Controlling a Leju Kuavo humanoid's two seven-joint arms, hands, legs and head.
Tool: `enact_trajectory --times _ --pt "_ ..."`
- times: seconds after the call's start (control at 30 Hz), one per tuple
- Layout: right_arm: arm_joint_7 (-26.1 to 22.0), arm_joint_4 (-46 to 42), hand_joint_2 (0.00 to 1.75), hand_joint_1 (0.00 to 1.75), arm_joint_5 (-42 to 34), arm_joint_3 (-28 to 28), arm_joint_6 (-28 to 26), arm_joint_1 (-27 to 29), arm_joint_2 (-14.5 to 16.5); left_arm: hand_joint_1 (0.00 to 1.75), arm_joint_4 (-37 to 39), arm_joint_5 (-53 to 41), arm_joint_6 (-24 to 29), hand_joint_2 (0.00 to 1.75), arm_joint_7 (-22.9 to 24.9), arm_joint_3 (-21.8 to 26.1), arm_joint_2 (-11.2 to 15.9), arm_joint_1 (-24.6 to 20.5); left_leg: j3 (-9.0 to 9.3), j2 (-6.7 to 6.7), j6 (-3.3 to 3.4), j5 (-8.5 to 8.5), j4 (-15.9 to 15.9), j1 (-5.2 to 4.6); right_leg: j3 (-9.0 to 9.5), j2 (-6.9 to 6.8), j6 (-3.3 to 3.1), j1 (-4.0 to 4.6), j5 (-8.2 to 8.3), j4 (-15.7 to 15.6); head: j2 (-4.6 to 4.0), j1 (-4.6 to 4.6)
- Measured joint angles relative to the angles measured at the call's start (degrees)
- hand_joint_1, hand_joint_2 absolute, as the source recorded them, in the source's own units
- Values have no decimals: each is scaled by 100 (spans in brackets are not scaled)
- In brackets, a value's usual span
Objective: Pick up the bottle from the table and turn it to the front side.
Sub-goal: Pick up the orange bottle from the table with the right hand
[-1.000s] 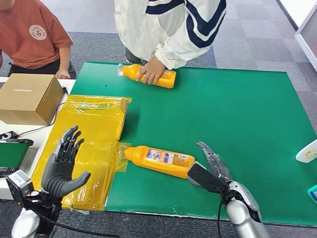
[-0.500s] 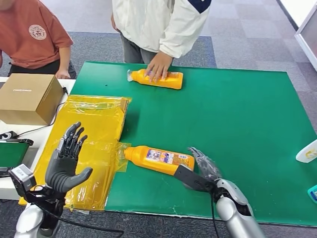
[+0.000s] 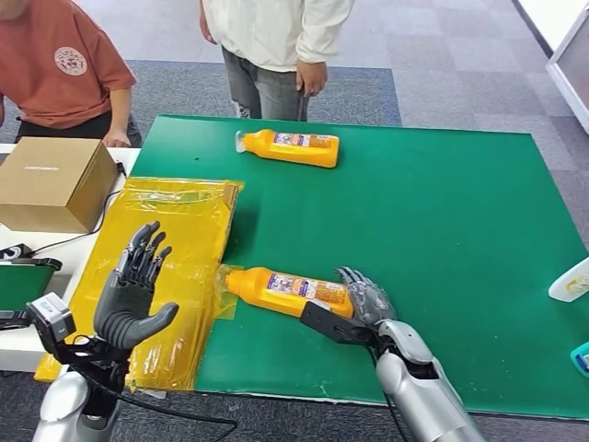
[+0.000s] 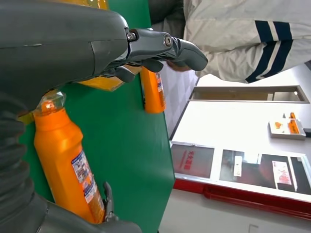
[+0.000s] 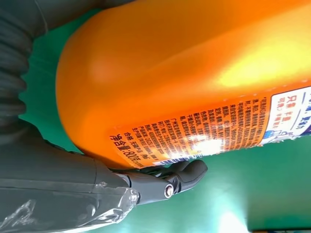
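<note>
An orange bottle (image 3: 292, 293) lies on its side on the green mat (image 3: 451, 230), cap pointing left, label up. My right hand (image 3: 358, 308) is open around its base end: thumb along the near side, fingers over the far side. In the right wrist view the bottle (image 5: 183, 77) is very close and the index finger lies along its label side. My left hand (image 3: 132, 295) is raised with fingers spread above the yellow bags and holds nothing. The left wrist view shows that hand (image 4: 110, 43) and the same bottle (image 4: 69, 165).
A second orange bottle (image 3: 292, 147) lies near the mat's far edge. Yellow plastic bags (image 3: 180, 230) cover the left side, next to a cardboard box (image 3: 55, 180). One person in white (image 3: 278, 37) and another in a red-brown shirt (image 3: 63, 64) stand behind. A white item (image 3: 573, 281) sits at the right edge.
My right hand slid left and came, still open, around the near bottle's base, nudging it slightly left. The person let go of the far bottle and straightened up. My left hand shifted a little.
</note>
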Motion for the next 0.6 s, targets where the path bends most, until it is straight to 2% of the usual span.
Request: enact_trajectory --times 0.23,0.6 --pt "-15 397 175 0 -29 22 -19 -184 148 0 101 65 -6 175 23 -50 -28 -11 19 1 0 0 0 0 7 1 -4 0 3 -1 0 -1" --pt "-119 562 175 0 -222 -40 74 -221 217 0 203 130 -33 175 53 -52 -43 -9 30 1 -4 3 0 1 21 3 -6 0 5 0 0 -1"
